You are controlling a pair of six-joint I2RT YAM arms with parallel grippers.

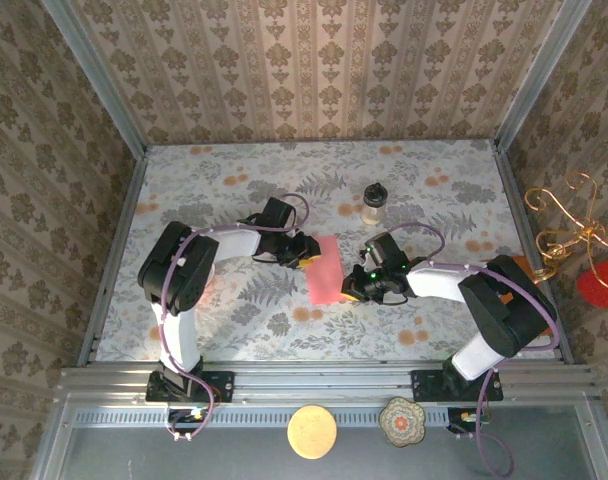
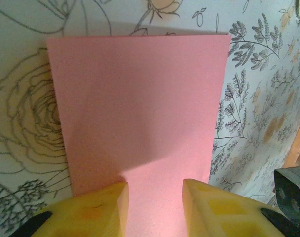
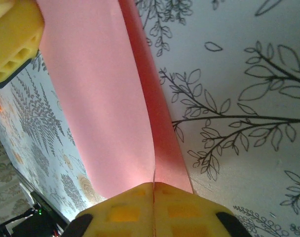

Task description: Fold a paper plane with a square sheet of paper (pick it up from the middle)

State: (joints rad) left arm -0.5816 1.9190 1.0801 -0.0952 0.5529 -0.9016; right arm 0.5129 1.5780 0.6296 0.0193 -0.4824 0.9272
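square sheet of paper [image 1: 327, 271] sits mid-worktop [image 1: 244, 310], between the two arms. From above it reads as a narrow rectangle. It's probably doubled over, since the right wrist view shows two layers.

Right gripper [image 3: 154, 195]: jaws together, clamped on the sheet's right-hand edge. One layer lifts off the worktop and runs into the seam between them.

Left gripper [image 2: 154, 210]: jaws apart, both inside the sheet's edges, with the paper flat beneath. Can't tell whether they touch it.

Handling, my read:
- It's thin, near weightless and floppy, with no stiffness except along a crease.
- It will likely skate on the printed worktop if pushed, and buckle if dragged by a corner.
- Best hold is an edge pinch at mid-edge, with the other arm pinning the flat part.
- A light clamp is enough; a hard squeeze would only dent it.

Small jar [image 1: 373, 204] is well apart, so it's no obstacle.
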